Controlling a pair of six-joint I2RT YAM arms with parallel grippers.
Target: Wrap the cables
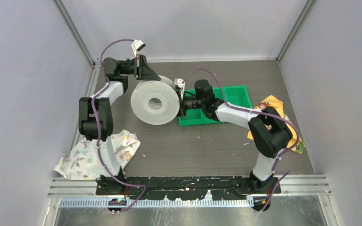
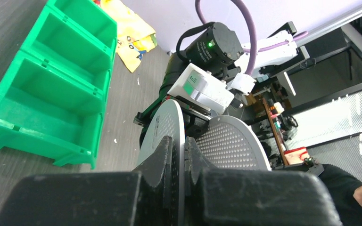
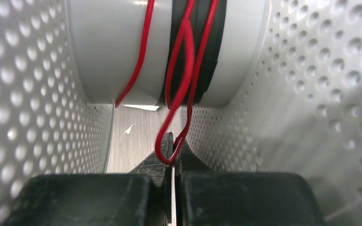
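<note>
Two pincers meet at one white spool (image 1: 154,102); the left pincer (image 2: 185,143) is clamped on a perforated flange (image 2: 169,125); the right pincer (image 3: 173,153), nearly closed between the flanges, pinches a loop of the red cables (image 3: 187,70) wound around the core (image 3: 108,47).

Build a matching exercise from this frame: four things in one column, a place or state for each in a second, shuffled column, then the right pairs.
Things:
1. left gripper
2. right gripper
3. green bin
4. floral cloth

Places or states:
A. crumpled at the near left
B. clamped on a flange of the spool
C. pinching the red cable
D. visible compartments empty

Pairs: 1-B, 2-C, 3-D, 4-A
</note>
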